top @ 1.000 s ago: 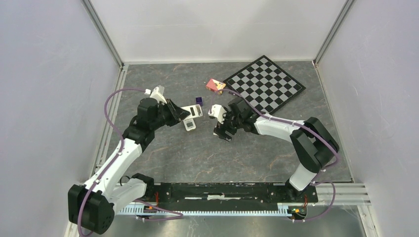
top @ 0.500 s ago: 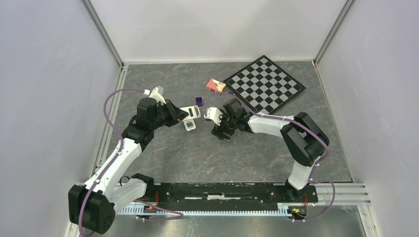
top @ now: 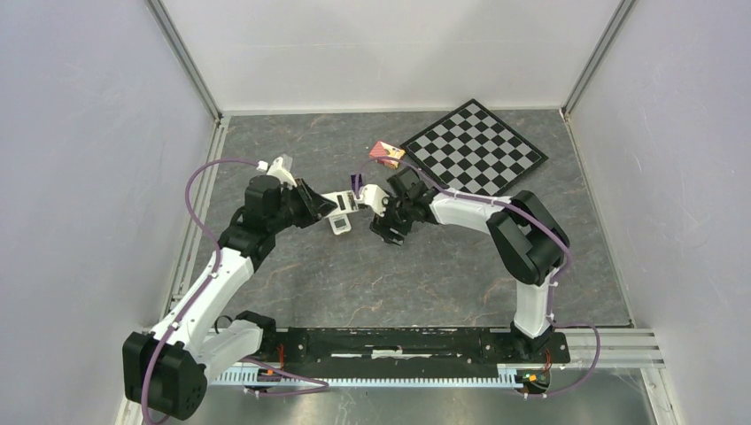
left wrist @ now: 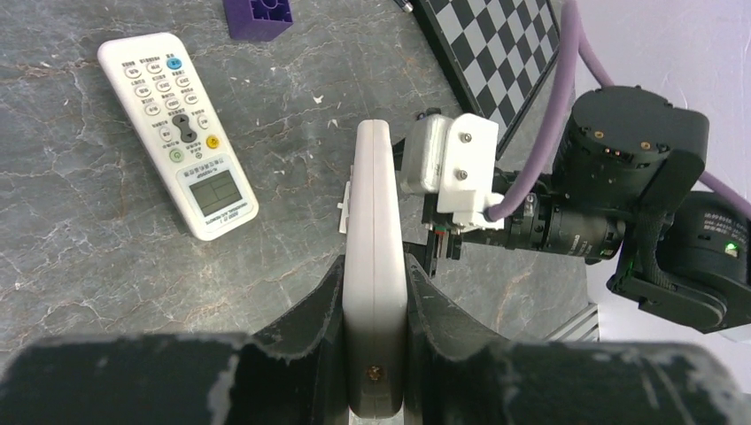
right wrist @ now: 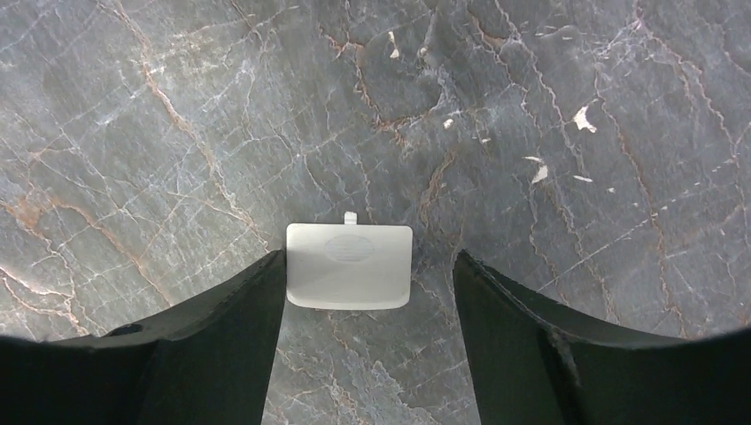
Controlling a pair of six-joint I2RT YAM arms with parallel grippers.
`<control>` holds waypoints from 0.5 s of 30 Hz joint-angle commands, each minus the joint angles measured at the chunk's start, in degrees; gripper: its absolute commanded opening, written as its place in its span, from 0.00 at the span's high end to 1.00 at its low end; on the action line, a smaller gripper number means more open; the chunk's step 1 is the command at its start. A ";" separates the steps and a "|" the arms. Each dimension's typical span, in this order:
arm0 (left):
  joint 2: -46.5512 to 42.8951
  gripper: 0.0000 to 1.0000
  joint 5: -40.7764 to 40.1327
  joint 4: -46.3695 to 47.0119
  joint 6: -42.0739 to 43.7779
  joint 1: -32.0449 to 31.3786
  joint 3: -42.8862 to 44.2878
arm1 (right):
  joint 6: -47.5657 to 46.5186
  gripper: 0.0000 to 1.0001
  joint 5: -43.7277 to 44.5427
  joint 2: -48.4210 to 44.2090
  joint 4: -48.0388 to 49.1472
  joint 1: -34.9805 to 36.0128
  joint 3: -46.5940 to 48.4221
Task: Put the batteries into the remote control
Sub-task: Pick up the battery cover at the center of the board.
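Now | remote control (left wrist: pixel 375 266) nearly flat | long axis toward right arm (left wrist: pixel 567 226)

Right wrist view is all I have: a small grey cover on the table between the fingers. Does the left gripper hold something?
Observer: Yes, the left gripper is shut on the remote control, held nearly flat.
Operator: Is another remote there?
Observer: Yes, a white remote lies buttons up near a purple block.
Operator: Are the two grippers close?
Observer: Yes, the right gripper is just beside the remote control's far end.
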 commanded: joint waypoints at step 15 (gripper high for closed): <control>-2.43 0.98 0.94 -0.18 2.49 0.76 1.99 | 3.52 0.30 3.13 3.59 -11.44 0.27 3.60</control>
